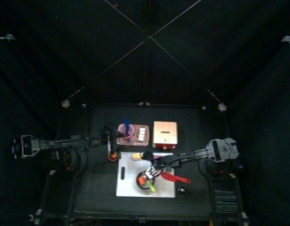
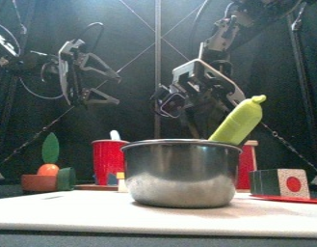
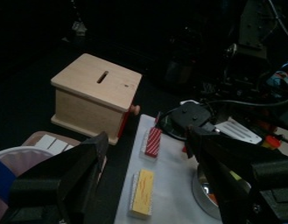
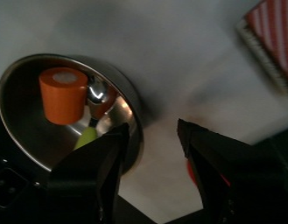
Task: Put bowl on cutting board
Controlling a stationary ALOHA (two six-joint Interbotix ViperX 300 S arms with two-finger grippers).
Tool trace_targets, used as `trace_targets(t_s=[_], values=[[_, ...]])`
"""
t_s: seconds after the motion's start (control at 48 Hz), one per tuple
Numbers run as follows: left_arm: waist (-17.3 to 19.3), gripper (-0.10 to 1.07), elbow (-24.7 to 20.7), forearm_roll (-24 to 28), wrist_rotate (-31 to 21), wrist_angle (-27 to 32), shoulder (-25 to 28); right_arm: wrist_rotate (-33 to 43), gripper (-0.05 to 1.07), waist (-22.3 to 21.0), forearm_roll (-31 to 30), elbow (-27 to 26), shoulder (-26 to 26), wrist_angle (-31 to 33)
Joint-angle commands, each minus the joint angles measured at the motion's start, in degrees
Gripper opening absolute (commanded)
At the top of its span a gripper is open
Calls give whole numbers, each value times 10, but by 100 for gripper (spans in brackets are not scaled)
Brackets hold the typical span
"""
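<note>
Overhead, I note black desk [image 1: 94, 177], curtains, white cutting board [image 1: 133, 189] bearing steel pot [image 2: 181, 172]; right fingers [image 4: 152, 166] apart, left fingers [image 3: 152, 179] apart.

Black curtains [image 1: 41, 62] close the place on all sides, and they hang in soft folds. In the top view, thin pale lines [image 1: 145, 37], cords or rods, cross each other over the dark space and go down to the corners of the small black surface [image 1: 94, 119]. In the front view, thin poles [image 2: 158, 43] stand behind, meeting near the upper middle. The light is dim; it falls mostly on the middle, and the edges stay very dark.
</note>
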Motion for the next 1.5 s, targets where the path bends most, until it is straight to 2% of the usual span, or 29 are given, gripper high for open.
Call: trace_targets(t_s=[0.0,0.125,0.229,0.458,0.583,0.708,0.875,1.0,1.479], values=[[-12,102,-8,0,2,-3,-2,-11,84,-9,-21,9,-63,-1],[-35,102,-8,0,2,-2,-3,-32,84,-25,-25,39,-120,-13],[-60,102,-13,4,3,-6,1,-59,84,-36,-40,83,-172,-39],[-87,102,-14,17,3,-8,2,-157,84,-45,-49,178,-271,-161],[-99,102,-13,17,3,-8,-2,-199,84,-45,-58,235,-326,-250],[-104,102,-15,18,6,-8,-4,-221,84,-52,-88,310,-384,-374],[-104,102,-11,33,44,-8,-3,-218,84,-89,-146,399,-450,-521],[-104,102,-11,22,65,-8,-6,-206,84,-105,-159,424,-466,-555],[-103,102,-7,-26,69,-4,-13,-202,84,-105,-178,412,-401,-555]])
